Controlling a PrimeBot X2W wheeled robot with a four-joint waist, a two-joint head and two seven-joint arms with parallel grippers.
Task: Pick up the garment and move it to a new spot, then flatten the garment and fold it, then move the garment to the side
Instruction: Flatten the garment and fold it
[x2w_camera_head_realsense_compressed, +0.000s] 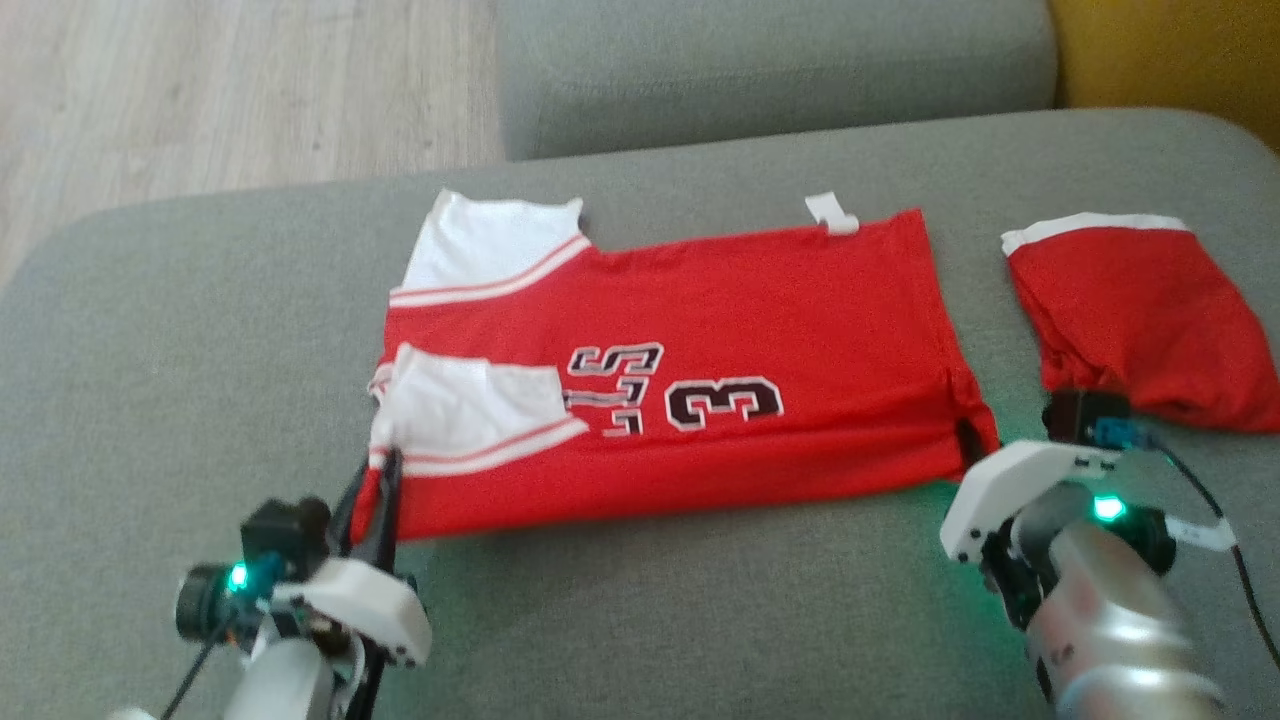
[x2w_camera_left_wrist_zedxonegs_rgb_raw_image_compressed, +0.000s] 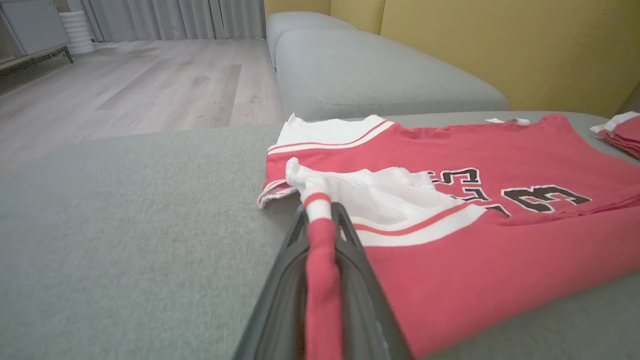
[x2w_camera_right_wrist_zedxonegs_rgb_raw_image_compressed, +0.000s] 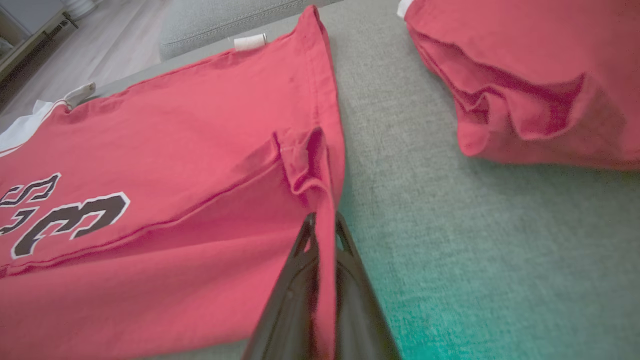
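**Garment (x2w_camera_head_realsense_compressed: 760, 300): near edge held at two corners**

The left claw (x2w_camera_left_wrist_zedxonegs_rgb_raw_image_compressed: 320, 212) is pinching the near-left shoulder strap. The right claw (x2w_camera_right_wrist_zedxonegs_rgb_raw_image_compressed: 322, 222) is pinching the near-right hem corner. Both grips sit on the same long edge, probably to straighten the fold already made. The garment lies partly folded, number up, across the middle of the grey cushion (x2w_camera_head_realsense_compressed: 640, 620). A second red garment (x2w_camera_head_realsense_compressed: 1130, 310) lies apart at the far right.
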